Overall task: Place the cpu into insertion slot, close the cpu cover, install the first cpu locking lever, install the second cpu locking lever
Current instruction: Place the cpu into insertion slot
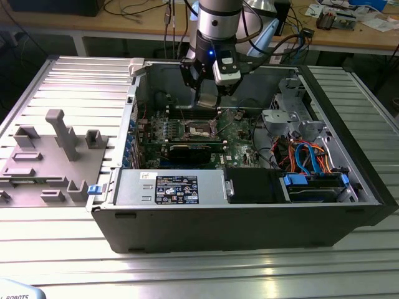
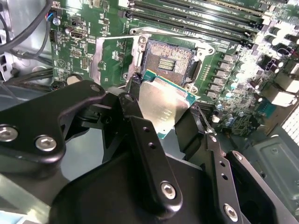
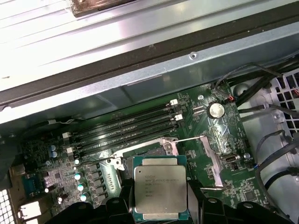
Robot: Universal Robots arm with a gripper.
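Note:
My gripper (image 2: 164, 100) is shut on the cpu (image 2: 163, 108), a flat square chip with a dull silver top, its black fingers (image 2: 140, 135) pressing two opposite edges. The chip hangs level just above and beside the insertion slot (image 2: 170, 58), a dark square socket in the green board that lies open and empty. The silvery cpu cover (image 2: 111, 56) is swung open to one side of the slot. In the first wrist view the cpu (image 3: 160, 190) hides most of the socket. In the exterior view the gripper (image 1: 207, 104) hovers inside the computer case over the insertion slot (image 1: 202, 129).
Long memory slots (image 2: 205, 16) run along one side of the socket. A black card (image 1: 190, 152), the power supply (image 1: 171, 187), and a drive cage with blue and orange cables (image 1: 305, 159) crowd the case. A grey fixture (image 1: 53, 156) stands on the table at the exterior view's left.

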